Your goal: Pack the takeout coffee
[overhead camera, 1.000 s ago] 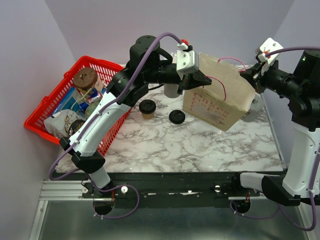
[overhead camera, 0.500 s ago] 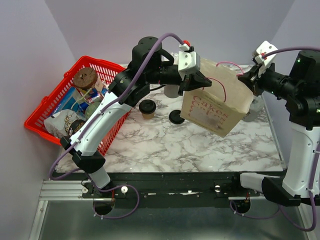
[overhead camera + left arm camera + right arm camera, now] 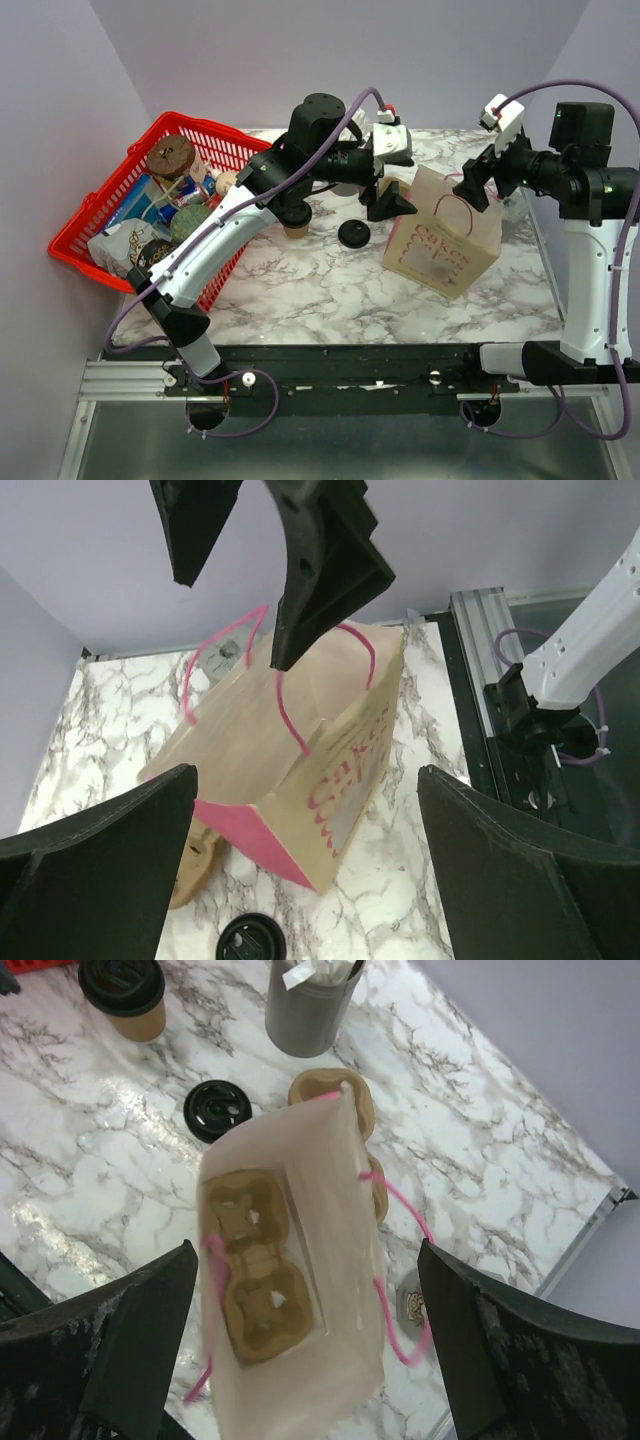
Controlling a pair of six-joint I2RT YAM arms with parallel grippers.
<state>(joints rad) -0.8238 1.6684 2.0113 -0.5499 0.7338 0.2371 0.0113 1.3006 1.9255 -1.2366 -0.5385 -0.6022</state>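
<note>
**Packing stage: container ready, coffee not yet loaded.** The paper bag (image 3: 445,250) stands open-mouthed on the worktop (image 3: 330,290), between the left end effector (image 3: 393,203) and the right end effector (image 3: 478,185). Both are spread wide and grip nothing. A pulp carrier (image 3: 255,1280) lies in the bag's bottom. The tan cup (image 3: 122,1000), its top dark and seemingly lidded, stands outside the bag, beyond the left end effector. A loose black lid (image 3: 352,234) lies near that end effector. Judged remaining: seating the cup in the carrier.
</note>
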